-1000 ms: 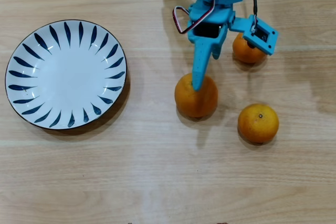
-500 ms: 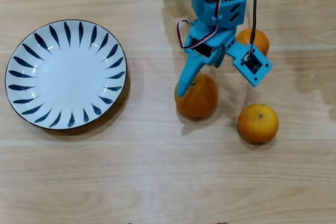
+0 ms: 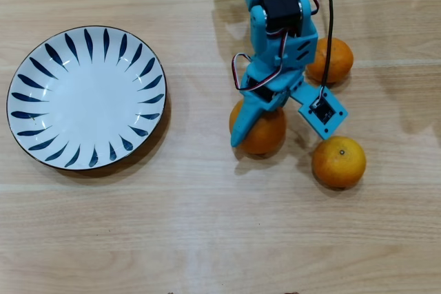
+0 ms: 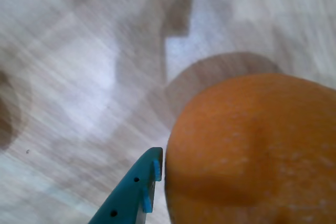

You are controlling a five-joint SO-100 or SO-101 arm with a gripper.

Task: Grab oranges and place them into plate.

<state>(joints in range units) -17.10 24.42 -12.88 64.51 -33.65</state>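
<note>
Three oranges lie on the wooden table in the overhead view. The largest orange (image 3: 267, 135) sits in the middle, a second orange (image 3: 336, 58) behind it to the right, and a third orange (image 3: 338, 162) in front to the right. My blue gripper (image 3: 262, 133) is open and lowered over the largest orange. One finger (image 3: 240, 132) reaches down its left side; the other is hidden under the wrist. In the wrist view that orange (image 4: 252, 150) fills the lower right, with the blue fingertip (image 4: 148, 178) right beside its left flank. The white plate (image 3: 86, 98) with navy strokes stands empty at the left.
The wrist camera housing (image 3: 322, 111) hangs between the two right-hand oranges, and a black cable (image 3: 329, 12) runs up along the arm. Bare wood lies between the plate and the middle orange.
The gripper has swung forward and dropped: its finger went from the top of the largest orange to its left side. The camera housing moved off the back orange. No orange has shifted.
</note>
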